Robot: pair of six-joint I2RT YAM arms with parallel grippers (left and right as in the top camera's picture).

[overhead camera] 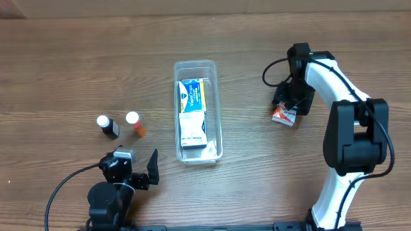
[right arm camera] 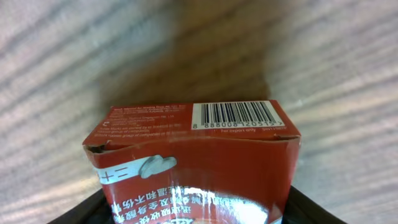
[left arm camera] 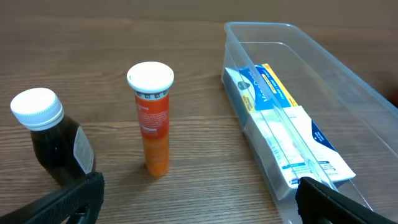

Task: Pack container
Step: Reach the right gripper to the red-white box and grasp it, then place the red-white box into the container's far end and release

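Note:
The clear container (overhead camera: 196, 65) lies in the middle of the table, and its wall also shows in the left wrist view (left arm camera: 357, 74). It holds a blue-and-yellow box (overhead camera: 192, 95) and a white box (overhead camera: 192, 131). My right gripper (overhead camera: 290, 106) is to the right of the container and is shut on a red carton (overhead camera: 283, 115), which fills the right wrist view (right arm camera: 199, 155) between the fingers (right arm camera: 193, 214). My left gripper (overhead camera: 146, 172) is open and empty near the front edge (left arm camera: 199, 199), just in front of the two bottles.
A dark bottle with a white cap (overhead camera: 108, 126) (left arm camera: 53, 140) and an orange tube with a white cap (overhead camera: 135, 123) (left arm camera: 152, 124) stand upright to the left of the container. The table is brown wood.

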